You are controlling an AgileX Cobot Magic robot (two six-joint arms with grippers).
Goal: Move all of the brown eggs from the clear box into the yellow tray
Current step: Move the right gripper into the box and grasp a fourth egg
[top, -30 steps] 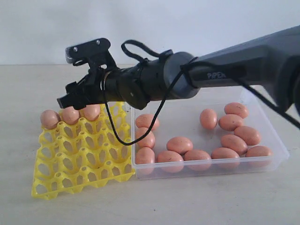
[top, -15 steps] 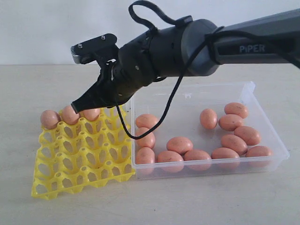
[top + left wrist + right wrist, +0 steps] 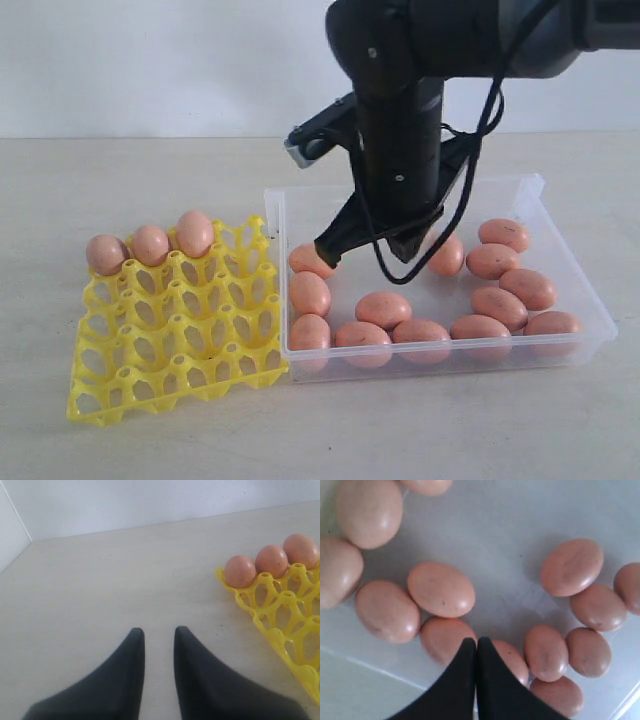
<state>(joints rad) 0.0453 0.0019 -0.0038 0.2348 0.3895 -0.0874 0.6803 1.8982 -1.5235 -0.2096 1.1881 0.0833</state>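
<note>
Overhead, right gripper [image 3: 328, 249] hangs above left part of clear box [image 3: 300, 215], jaws pressed together, holding nothing. Thirteen brown eggs [image 3: 383, 308] lie loose on box floor; three more sit side by side in far row of yellow tray [image 3: 170, 340]. Left gripper [image 3: 157, 632] hovers over bare table [image 3: 100, 580] beside tray, jaws narrowly parted, empty.

Place: you are working in what looks like a robot lab test setup.
Counter: a plain, pale counter [image 3: 150, 440] spreads below your right hand [image 3: 476, 645].
Wall: a blank white wall [image 3: 150, 60] stands beyond that hand.
</note>
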